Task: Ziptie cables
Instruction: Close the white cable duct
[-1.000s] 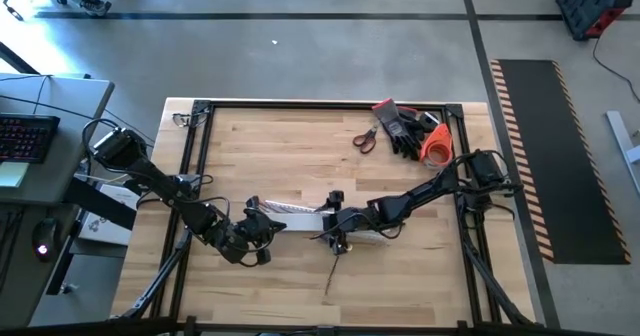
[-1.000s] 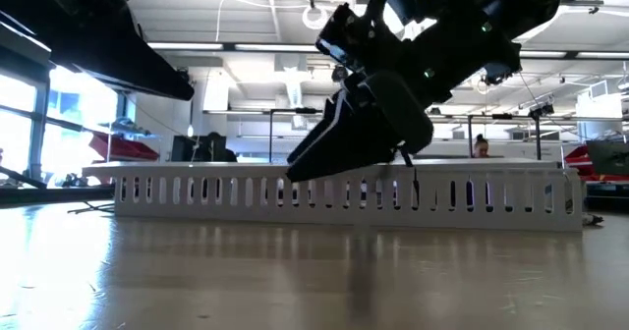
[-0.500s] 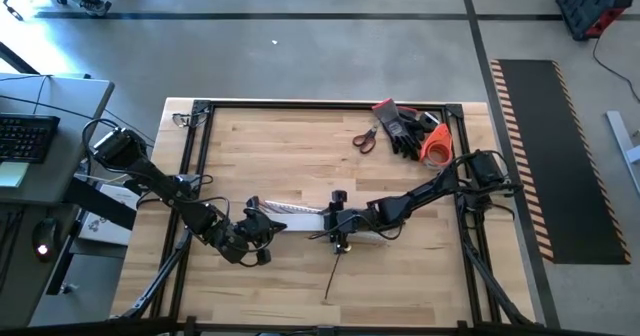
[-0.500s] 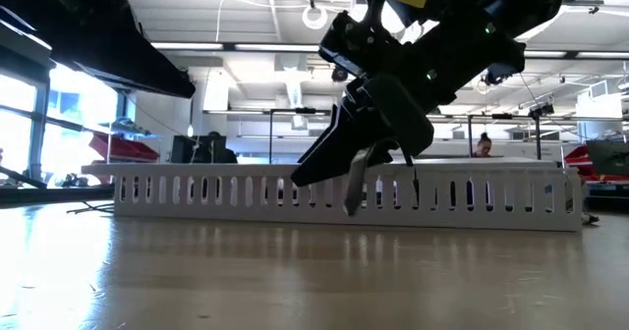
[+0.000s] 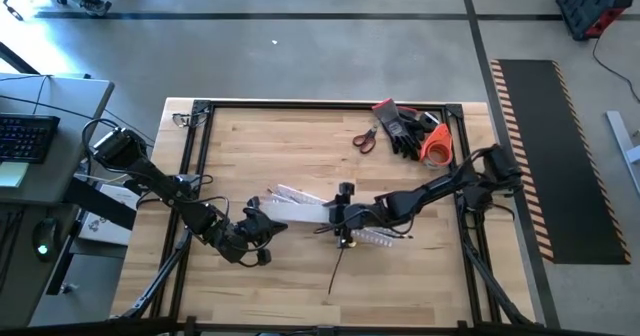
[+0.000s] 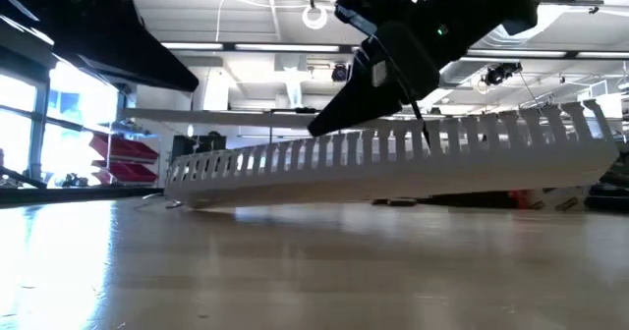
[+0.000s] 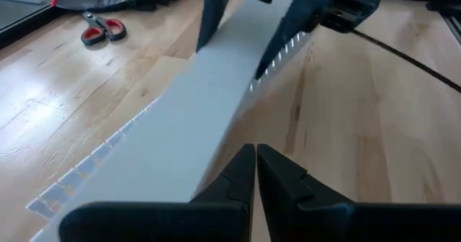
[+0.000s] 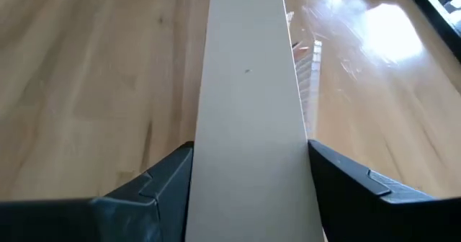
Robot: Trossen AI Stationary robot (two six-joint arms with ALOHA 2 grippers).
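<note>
A long white slotted channel (image 5: 300, 214) lies across the middle of the table. My right gripper (image 5: 341, 219) is shut on it about midway along. In the low view the channel (image 6: 393, 158) slopes, with its right end raised and its left end (image 6: 179, 191) on the wood. My left gripper (image 7: 256, 159) is shut and is held well above the table beside the channel's left end (image 5: 262, 214). A thin dark strand (image 5: 335, 273) sticks out in the air from my right gripper toward the near edge. I cannot tell whether it is one of the cables. No bundle of cables shows. My left gripper has its shut fingertips (image 7: 245, 166) right beside the channel's long edge (image 7: 216, 166) near its left end; I cannot tell whether they touch. My right gripper pinches the two long edges of the channel's flat lid between its fingers (image 8: 162, 181), with the flat white face between them. It comes from the table's right, slanting down, the fingers along the channel. The held part is lifted and tilted.
Red-handled scissors (image 5: 364, 139), black gloves (image 5: 405, 128) and an orange item (image 5: 437, 148) lie at the far right corner. A black frame rail (image 5: 190, 156) borders the table. Bare wood shows toward the near edge and at the far left.
My right gripper has taken hold of the channel and risen, shifting slightly toward the table's right. The channel, which lay flat, is now tipped: its right end is lifted clear while its left end has stayed on the table.
</note>
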